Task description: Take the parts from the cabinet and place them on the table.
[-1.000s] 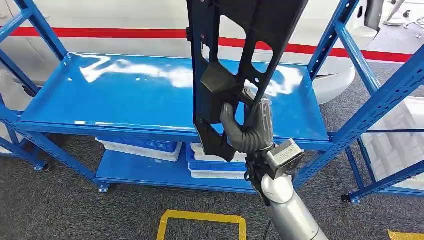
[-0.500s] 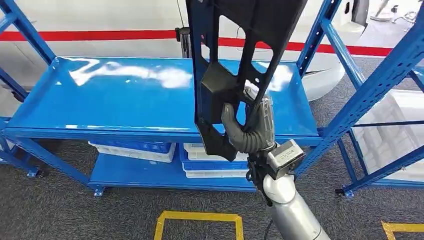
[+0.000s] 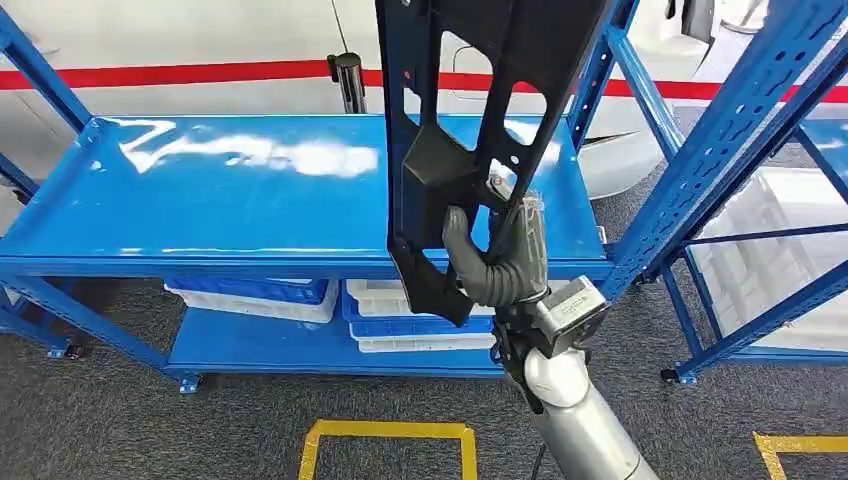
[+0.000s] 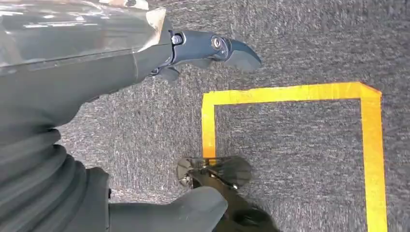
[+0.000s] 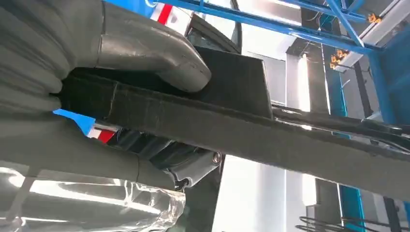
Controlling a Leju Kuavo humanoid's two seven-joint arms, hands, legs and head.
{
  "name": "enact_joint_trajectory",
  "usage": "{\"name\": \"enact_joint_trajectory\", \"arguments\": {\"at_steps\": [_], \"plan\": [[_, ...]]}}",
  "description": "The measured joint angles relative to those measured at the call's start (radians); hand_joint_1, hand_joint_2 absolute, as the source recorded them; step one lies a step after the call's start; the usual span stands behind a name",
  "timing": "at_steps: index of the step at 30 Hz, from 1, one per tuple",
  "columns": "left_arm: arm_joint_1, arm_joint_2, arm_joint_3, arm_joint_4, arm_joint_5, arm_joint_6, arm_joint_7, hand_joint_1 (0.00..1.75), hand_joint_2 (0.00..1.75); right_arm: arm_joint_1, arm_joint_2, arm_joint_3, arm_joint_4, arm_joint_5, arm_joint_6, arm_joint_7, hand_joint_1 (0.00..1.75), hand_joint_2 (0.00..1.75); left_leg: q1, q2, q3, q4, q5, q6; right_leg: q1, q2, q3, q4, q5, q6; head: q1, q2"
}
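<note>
Head view, centre of frame: one long black moulded plastic panel with cut-out openings (image 3: 470,130), held upright, long axis near vertical with a slight lean to upper right; top end cut off by upper frame edge, lower end pointing down, in front of the shelf edge. One part counted.

Right hand (image 3: 497,262) gripping the panel low down, lower centre-right of frame; grey thumb wrapped across the near face, fingers behind an inner strut. Silver right forearm rising from bottom edge, wrist bent back. Right wrist view: thumb (image 5: 159,50) pressed over a black bar of the same panel (image 5: 270,140); grip firm, nothing loose.

Left hand (image 4: 96,72) hanging over grey carpet floor (image 4: 300,48); dark fingers extended, thumb apart, holding nothing as far as the oblique view allows.

Behind the panel: one blue steel shelving rack (image 3: 200,200), top shelf glossy. Lower shelf: stacked blue and white plastic trays (image 3: 255,295), two stacks seen. Yellow tape square on floor (image 3: 385,435), bottom centre.
</note>
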Motion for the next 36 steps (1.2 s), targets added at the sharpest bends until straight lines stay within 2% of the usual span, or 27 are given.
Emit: {"name": "enact_joint_trajectory", "arguments": {"at_steps": [1, 4, 5, 6, 7, 8, 9, 10, 11, 12, 14, 15, 16, 19, 20, 22, 24, 25, 26, 27, 28, 29, 30, 32, 34, 35, 36], "plan": [[-0.002, 0.000, 0.000, 0.000, 0.000, 0.000, -0.002, 0.00, 1.75, -0.003, 0.000, 0.000, 0.000, 0.000, 0.000, 0.002, 1.75, 1.75, -0.005, 0.001, 0.002, -0.011, 0.005, -0.001, 0.008, -0.001, -0.005, 0.002, 0.004, 0.006, 0.001, 0.000], [0.001, 0.000, 0.000, 0.000, 0.000, 0.001, -0.002, 0.00, 1.75, -0.004, 0.006, 0.000, 0.000, 0.000, 0.000, 0.011, 1.75, 1.75, -0.014, 0.001, -0.006, -0.015, 0.020, 0.010, 0.001, -0.001, -0.010, -0.006, 0.019, 0.028, -0.002, 0.000], [0.000, 0.000, 0.000, 0.000, 0.000, 0.001, -0.002, 0.00, 1.75, -0.004, 0.006, 0.000, 0.000, 0.000, 0.000, 0.011, 1.75, 1.75, -0.004, 0.006, -0.006, -0.031, 0.035, 0.016, 0.007, -0.002, -0.017, -0.002, 0.015, 0.032, 0.000, 0.000], [-0.002, 0.000, 0.000, 0.000, 0.000, 0.001, -0.002, 0.00, 1.75, -0.005, 0.005, -0.001, 0.000, 0.000, 0.000, 0.012, 1.75, 1.75, -0.003, 0.009, -0.011, -0.037, 0.046, 0.017, 0.004, -0.003, -0.031, 0.013, -0.006, 0.030, 0.000, 0.000], [-0.002, 0.000, 0.000, 0.000, 0.000, 0.001, -0.002, 0.00, 1.75, -0.008, 0.005, -0.002, 0.000, 0.000, 0.000, 0.013, 1.75, 1.75, -0.003, 0.009, -0.021, -0.037, 0.053, 0.024, 0.004, -0.004, -0.049, 0.066, -0.052, 0.021, 0.002, 0.000], [-0.002, 0.000, 0.000, 0.000, 0.000, 0.001, -0.002, 0.00, 1.75, -0.008, 0.005, -0.002, 0.000, 0.001, 0.000, 0.014, 1.75, 1.75, -0.004, 0.010, -0.029, -0.037, 0.058, 0.025, 0.002, -0.004, -0.074, 0.143, -0.097, 0.014, 0.003, 0.000], [-0.001, 0.000, 0.000, 0.000, 0.000, 0.001, -0.002, 0.00, 1.75, -0.007, 0.005, -0.002, 0.001, 0.000, 0.000, 0.014, 1.75, 1.75, -0.004, 0.011, -0.038, -0.037, 0.064, 0.026, -0.001, -0.004, -0.098, 0.217, -0.131, 0.012, 0.002, 0.000], [-0.001, 0.000, 0.000, 0.000, 0.000, 0.001, -0.002, 0.00, 1.75, -0.007, 0.005, -0.002, 0.002, 0.000, 0.000, 0.014, 1.75, 1.75, -0.004, 0.012, -0.047, -0.036, 0.070, 0.025, -0.001, -0.004, -0.112, 0.274, -0.149, 0.017, 0.004, 0.000], [-0.001, 0.000, 0.000, 0.000, 0.000, 0.001, -0.002, 0.00, 1.75, -0.007, 0.004, -0.002, 0.004, 0.001, 0.000, 0.014, 1.75, 1.75, -0.004, 0.012, -0.054, -0.035, 0.076, 0.024, -0.003, -0.004, -0.106, 0.286, -0.147, 0.026, 0.003, 0.000], [-0.001, 0.000, 0.000, 0.000, 0.000, 0.001, -0.002, 0.00, 1.75, -0.007, 0.004, -0.002, 0.005, 0.001, 0.000, 0.014, 1.75, 1.75, -0.004, 0.012, -0.062, -0.035, 0.081, 0.023, -0.005, -0.004, -0.072, 0.246, -0.126, 0.038, 0.004, 0.000], [-0.001, 0.000, 0.000, 0.000, 0.000, 0.000, -0.002, 0.00, 1.75, -0.009, 0.005, -0.002, 0.005, 0.001, 0.000, 0.015, 1.75, 1.75, -0.003, 0.012, -0.072, -0.032, 0.088, 0.016, -0.006, -0.006, 0.033, 0.085, -0.076, 0.055, 0.004, 0.000], [-0.002, 0.000, 0.000, 0.000, 0.000, 0.000, -0.002, 0.00, 1.75, -0.013, 0.005, -0.002, 0.005, 0.002, 0.000, 0.015, 1.75, 1.75, -0.004, 0.012, -0.075, -0.027, 0.091, 0.012, -0.006, -0.009, 0.084, 0.005, -0.069, 0.054, 0.004, 0.000], [-0.002, 0.000, 0.000, 0.000, -0.001, 0.000, -0.002, 0.00, 1.75, -0.018, 0.006, -0.001, 0.005, 0.003, 0.000, 0.015, 1.75, 1.75, -0.011, 0.012, -0.084, -0.021, 0.093, 0.008, 0.003, -0.008, 0.114, -0.036, -0.072, 0.049, 0.004, 0.000], [-0.002, 0.000, 0.000, 0.000, -0.002, 0.000, -0.002, 0.00, 1.75, -0.017, 0.006, -0.001, 0.005, 0.004, 0.001, 0.017, 1.75, 1.75, -0.009, 0.013, -0.088, -0.021, 0.111, -0.012, 0.006, -0.006, 0.092, -0.029, -0.063, 0.035, 0.003, 0.000], [-0.001, 0.000, 0.000, 0.000, -0.002, -0.001, -0.001, 0.00, 1.75, -0.017, 0.006, -0.001, 0.006, 0.004, 0.002, 0.017, 1.75, 1.75, -0.008, 0.011, -0.094, -0.016, 0.110, -0.015, -0.012, -0.006, 0.087, -0.035, -0.054, 0.021, 0.003, 0.000], [-0.001, 0.000, 0.000, 0.000, -0.002, -0.001, 0.000, 0.00, 1.75, -0.017, 0.008, -0.001, 0.007, 0.004, 0.002, 0.017, 1.75, 1.75, 0.000, 0.006, -0.116, 0.038, 0.038, -0.027, -0.012, -0.009, 0.077, -0.033, -0.043, 0.001, -0.001, 0.000], [-0.001, 0.000, 0.000, 0.000, -0.002, -0.001, 0.000, 0.00, 1.75, -0.016, 0.007, -0.001, 0.008, 0.003, 0.002, 0.015, 1.75, 1.75, 0.004, 0.006, -0.160, 0.174, -0.050, -0.037, -0.005, -0.011, 0.058, -0.025, -0.033, -0.010, -0.002, 0.000], [-0.001, 0.000, 0.000, 0.000, -0.003, -0.001, 0.000, 0.00, 1.75, -0.014, 0.006, -0.001, 0.008, 0.003, 0.002, 0.014, 1.75, 1.75, 0.006, 0.006, -0.175, 0.231, -0.070, -0.041, -0.003, -0.011, 0.044, -0.017, -0.030, -0.011, -0.003, 0.000], [-0.001, 0.000, 0.000, 0.000, -0.003, -0.001, 0.000, 0.00, 1.75, -0.010, 0.006, -0.001, 0.008, 0.003, 0.002, 0.012, 1.75, 1.75, 0.007, 0.006, -0.171, 0.246, -0.066, -0.042, -0.001, -0.011, 0.032, -0.008, -0.026, -0.011, -0.002, 0.000], [-0.001, 0.000, 0.000, 0.000, -0.003, 0.000, 0.000, 0.00, 1.75, -0.006, 0.005, -0.001, 0.008, 0.002, 0.002, 0.009, 1.75, 1.75, 0.009, 0.006, -0.148, 0.223, -0.044, -0.042, -0.001, -0.011, 0.019, 0.001, -0.025, -0.010, -0.003, 0.000], [-0.001, 0.000, 0.000, 0.000, -0.003, 0.000, 0.000, 0.00, 1.75, -0.003, 0.005, -0.001, 0.008, 0.002, 0.002, 0.008, 1.75, 1.75, 0.011, 0.007, -0.102, 0.161, -0.010, -0.042, -0.001, -0.011, 0.007, 0.011, -0.024, -0.008, -0.003, 0.000], [-0.002, 0.000, 0.000, 0.000, -0.003, 0.001, 0.000, 0.00, 1.75, -0.001, 0.005, -0.001, 0.008, 0.001, 0.002, 0.006, 1.75, 1.75, 0.014, 0.006, -0.039, 0.064, 0.017, -0.041, -0.003, -0.010, -0.004, 0.022, -0.023, -0.007, -0.003, 0.000], [-0.006, 0.000, 0.000, 0.000, -0.003, 0.001, 0.000, 0.00, 1.75, 0.000, 0.005, -0.001, 0.008, 0.001, 0.002, 0.005, 1.75, 1.75, 0.011, 0.003, -0.024, 0.020, -0.020, -0.040, -0.003, -0.010, -0.009, 0.024, -0.017, 0.002, -0.003, 0.000], [-0.006, -0.001, 0.000, 0.000, -0.003, 0.002, -0.003, 0.00, 1.75, 0.001, 0.005, 0.000, 0.008, 0.001, 0.002, 0.004, 1.75, 1.75, -0.003, -0.003, -0.027, 0.025, 0.009, -0.022, -0.001, -0.009, -0.012, 0.020, -0.008, 0.016, -0.003, 0.000], [-0.006, 0.000, 0.000, 0.000, -0.003, 0.002, -0.003, 0.00, 1.75, 0.001, 0.005, -0.001, 0.008, 0.001, 0.002, 0.003, 1.75, 1.75, -0.009, -0.002, -0.032, 0.023, 0.015, -0.012, -0.004, -0.009, -0.013, 0.015, 0.006, 0.030, -0.002, 0.000], [-0.006, 0.000, 0.000, 0.000, -0.003, 0.002, -0.003, 0.00, 1.75, 0.002, 0.005, -0.001, 0.008, 0.001, 0.002, 0.003, 1.75, 1.75, -0.006, 0.001, -0.037, 0.008, 0.029, 0.003, 0.002, -0.008, -0.021, 0.012, 0.013, 0.040, -0.002, 0.000], [-0.008, -0.001, 0.000, 0.000, -0.003, 0.002, -0.003, 0.00, 1.75, 0.002, 0.003, -0.002, 0.008, 0.001, 0.002, 0.002, 1.75, 1.75, -0.001, 0.009, -0.043, -0.001, 0.045, 0.014, -0.001, -0.009, -0.028, 0.028, -0.009, 0.038, -0.001, 0.000]]}}
